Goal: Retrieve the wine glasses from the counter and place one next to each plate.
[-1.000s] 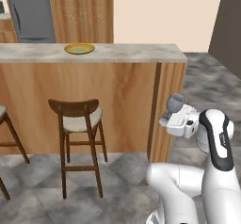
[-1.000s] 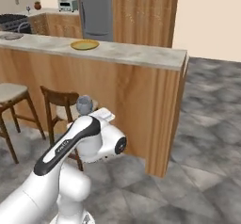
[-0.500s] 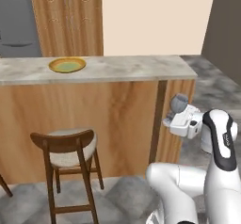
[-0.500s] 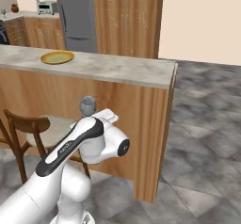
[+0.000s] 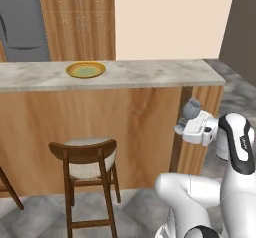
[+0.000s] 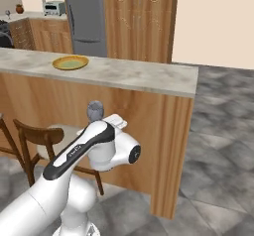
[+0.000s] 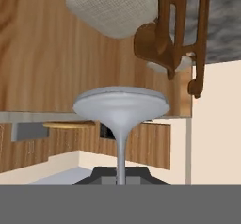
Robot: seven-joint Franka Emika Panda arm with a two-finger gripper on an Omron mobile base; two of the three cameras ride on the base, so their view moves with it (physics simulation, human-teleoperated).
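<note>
A grey-blue wine glass [image 5: 191, 109] stands upright in my gripper [image 5: 187, 126], which is shut on its stem in front of the bar's right end. From the right side, the wine glass bowl [image 6: 95, 111] rises just above the gripper [image 6: 106, 123]. In the hand view the wine glass [image 7: 121, 108] spreads wide above the gripper [image 7: 121, 176] shut on the thin stem. The golden-yellow plate [image 5: 86, 70] with a greenish centre lies on the marble bar top [image 5: 155, 72], to the left of the glass and higher. From the right base it is the plate [image 6: 71, 62] on the bar top [image 6: 144, 77].
A wooden stool [image 5: 88, 158] with a pale seat stands against the bar's wood front; from the right it is the stool [image 6: 45, 137]. A grey fridge [image 6: 85, 13] and tall wooden cabinets [image 5: 77, 19] stand behind. A back counter [image 6: 31, 16] holds a small appliance.
The whole picture has shifted in both base views, so the base has driven and the bar now looks nearer. The glass stays in the shut gripper.
</note>
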